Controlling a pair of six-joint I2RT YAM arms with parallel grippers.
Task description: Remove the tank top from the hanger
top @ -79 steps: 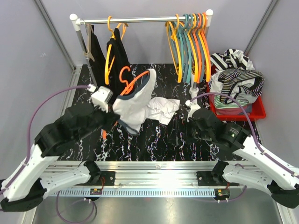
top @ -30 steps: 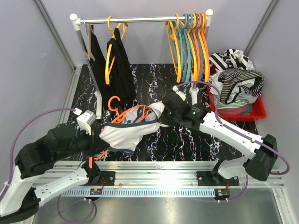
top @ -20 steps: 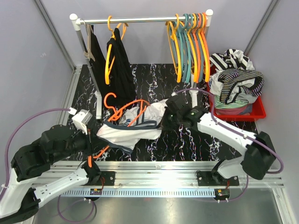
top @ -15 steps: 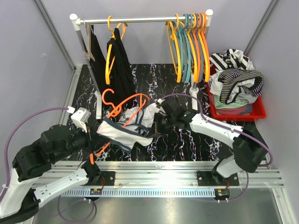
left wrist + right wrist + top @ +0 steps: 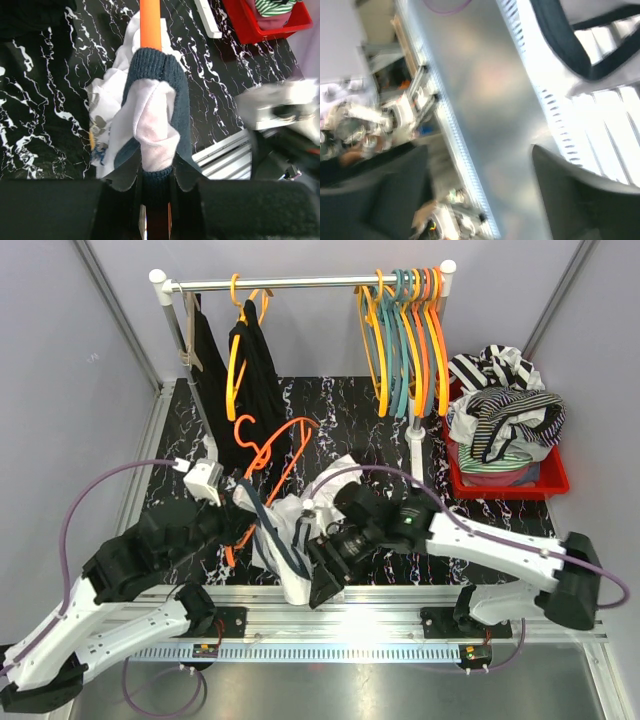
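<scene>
left gripper (image 5: 156, 200): jaws together, clamped on the lower end of the orange plastic hanger (image 5: 150, 22). The navy trim of the garment is bunched right at the fingertips.
right gripper (image 5: 477, 200): jaws apart with nothing between them. In the blurred wrist view they look past the bench edge, and a navy strap shows at the upper right.
white tank top with navy ribbed trim (image 5: 285, 530): on the hanger, one ribbed strap looped over the orange bar. The body is crumpled and droops between the two arms, down over the near edge of the bench toward the aluminium rail (image 5: 400, 598).
hanger position: tilted, its hook up and away from the arms near the black clothes. Its long bar slants down to the left jaws.
right arm: reaches across from the right, its wrist just beside the lower right of the cloth.
black marble-patterned bench (image 5: 350, 405): carries the garment's upper folds.
white clothes rack with metal bar (image 5: 300, 282): stands at the far side, with black garments on orange hangers at its left and a bunch of bare orange and teal hangers (image 5: 410, 330) at its right.
red plastic tray (image 5: 550, 480): at the far right, heaped with striped clothes (image 5: 505, 405).
</scene>
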